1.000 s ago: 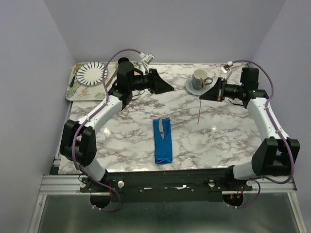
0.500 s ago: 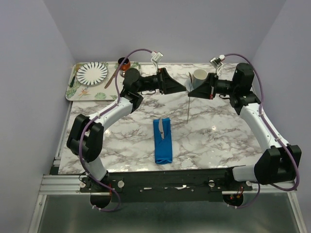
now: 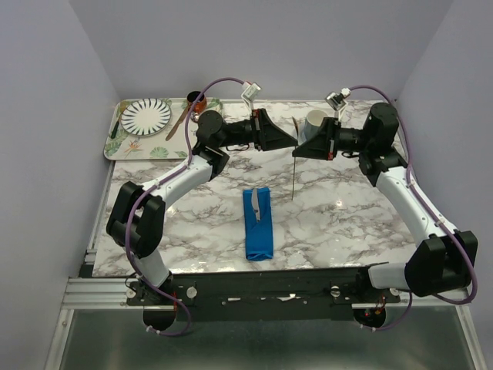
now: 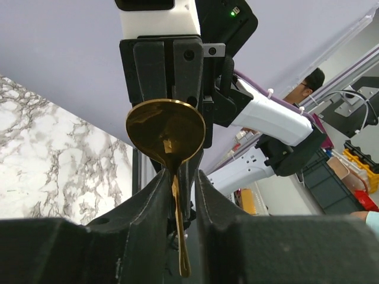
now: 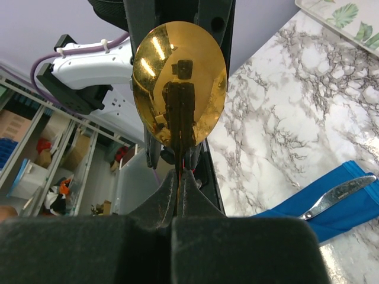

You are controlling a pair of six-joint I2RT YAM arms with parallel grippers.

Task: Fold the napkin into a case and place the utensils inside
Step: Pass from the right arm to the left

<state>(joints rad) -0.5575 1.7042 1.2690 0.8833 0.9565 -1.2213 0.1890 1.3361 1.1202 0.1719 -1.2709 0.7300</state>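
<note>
Looking at how things lie, the robot seems well past halfway on this one. On the marble table (image 3: 192,231), the napkin (image 3: 259,239) is already folded into the case, a long narrow blue pouch lying near the middle, between the two arms. So the folding part looks done.

Up over the far half of the table, the two claws meet nose to nose in the air. The right gripper (image 5: 180,192) is pinched tight on the neck of the gold spoon (image 5: 179,83), which is held level with its handle pointing toward the table's front edge, off to the right of the pouch and apart from it. The left gripper (image 4: 177,180) sits around that same neck, but its fingers (image 4: 155,198) show a gap on each side of the stem, so it's parted and gripping nothing. That could be a handover, just a guess.

Smallest bit: the silver one (image 3: 255,205) looks tucked into the pouch's far end, part of it showing. What's left is getting the gold spoon in beside it.
</note>
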